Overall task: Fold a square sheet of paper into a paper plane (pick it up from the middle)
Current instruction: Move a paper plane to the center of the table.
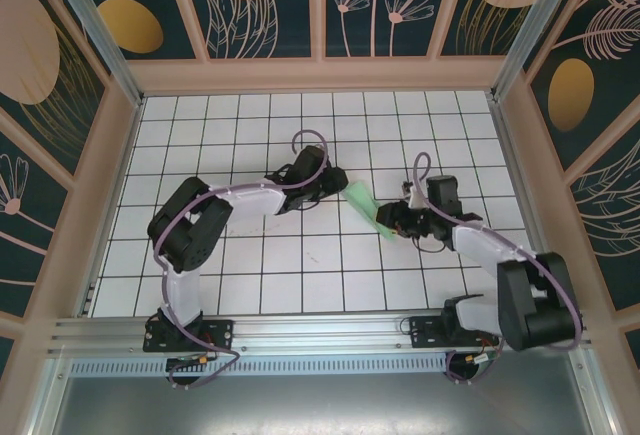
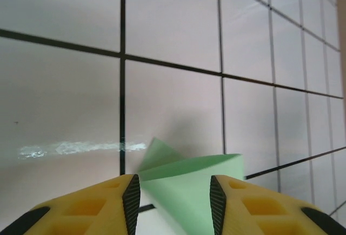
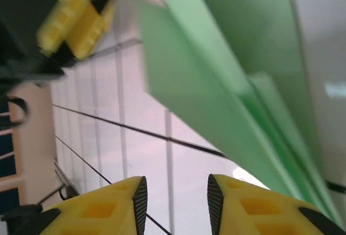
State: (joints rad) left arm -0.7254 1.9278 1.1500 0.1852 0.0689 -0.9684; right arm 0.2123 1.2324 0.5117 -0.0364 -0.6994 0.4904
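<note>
Left pincer (image 2: 173, 205), from its own wrist camera: the two yellow fingers (image 2: 116, 202) stand a moderate way apart, and the pale green paper plane (image 2: 186, 183) lies in the gap between their black pads. We see a sliver of table between the paper and one pad, so we read this pincer as partly open and not clamped. Whether the other pad touches the paper we cannot tell.

Right pincer (image 3: 175, 202): likewise partly open, with nothing between its tips. The folded layers of the plane hang just beyond and above them.

From above, the plane is a slim strip over the white gridded table (image 1: 260, 255), near the middle of the grid. One end is at the left pincer and the other beside the right. Whether it lies flat or has one end raised we cannot tell.

We judge the plane to be very light and thin, limp along its wings but stiffer along the stacked centre crease. It would crush under a hard squeeze and slide easily on the smooth tiles. The best hold, in our view, is a gentle pinch on the layered keel near the middle.
</note>
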